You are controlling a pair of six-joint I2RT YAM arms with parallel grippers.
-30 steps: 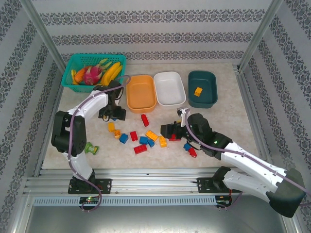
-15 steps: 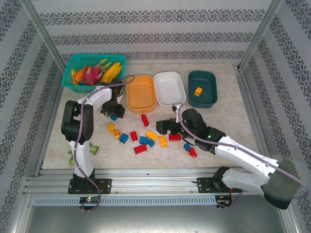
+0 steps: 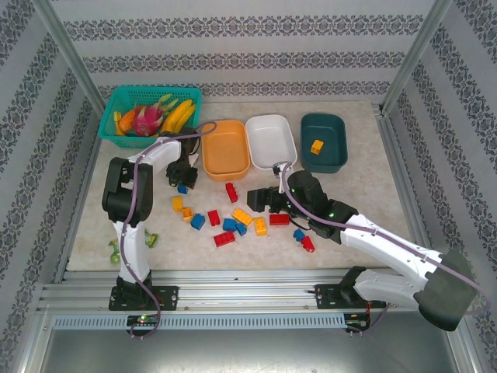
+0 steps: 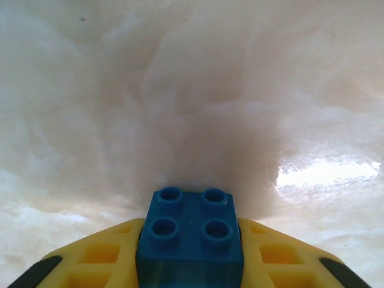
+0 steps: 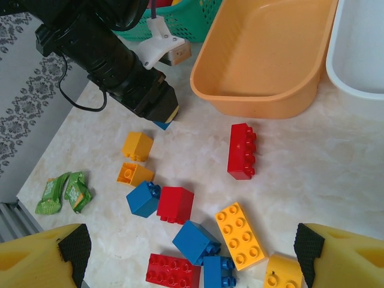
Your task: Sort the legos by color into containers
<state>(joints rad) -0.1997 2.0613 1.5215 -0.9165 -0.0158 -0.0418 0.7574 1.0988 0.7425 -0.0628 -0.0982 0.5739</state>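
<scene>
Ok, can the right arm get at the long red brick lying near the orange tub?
Probably yes. The right pincer hangs open close to the long red brick, which lies alone on bare table with nothing over it; the left pincer sits farther left.

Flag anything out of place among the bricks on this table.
Two small green wrapped packets lie on the table near its front edge, apart from the legos; they are no bricks. Nothing looks spilled or damaged.
</scene>
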